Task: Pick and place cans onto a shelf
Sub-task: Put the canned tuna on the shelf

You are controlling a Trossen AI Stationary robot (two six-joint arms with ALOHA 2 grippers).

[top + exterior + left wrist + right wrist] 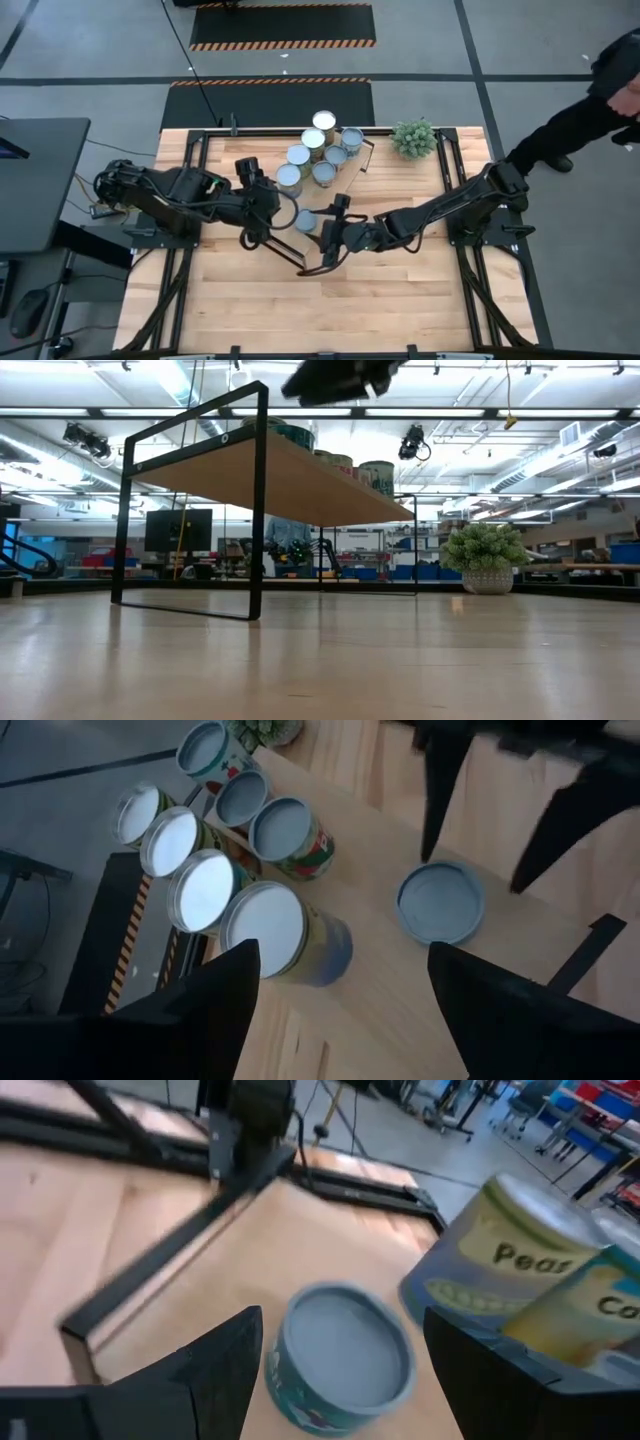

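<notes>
**Both grippers wide open over the shelf**

A lone short can (306,220) stands on the shelf (300,248), apart from the cluster of cans (318,152) at its 12 o'clock. The right gripper (340,1370) hovers at the lone can's 3 o'clock, fingers spread wide, empty (nothing between them). The left gripper (340,990), at its 9 o'clock, is equally spread and empty.

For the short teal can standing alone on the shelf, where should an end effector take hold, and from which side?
Grip the short teal can across its round side wall, coming in nearly level from its 3 o'clock. It stands upright and apart from the other cans, so both flanks are free, and the right end effector is open beside it on the shelf.
</notes>
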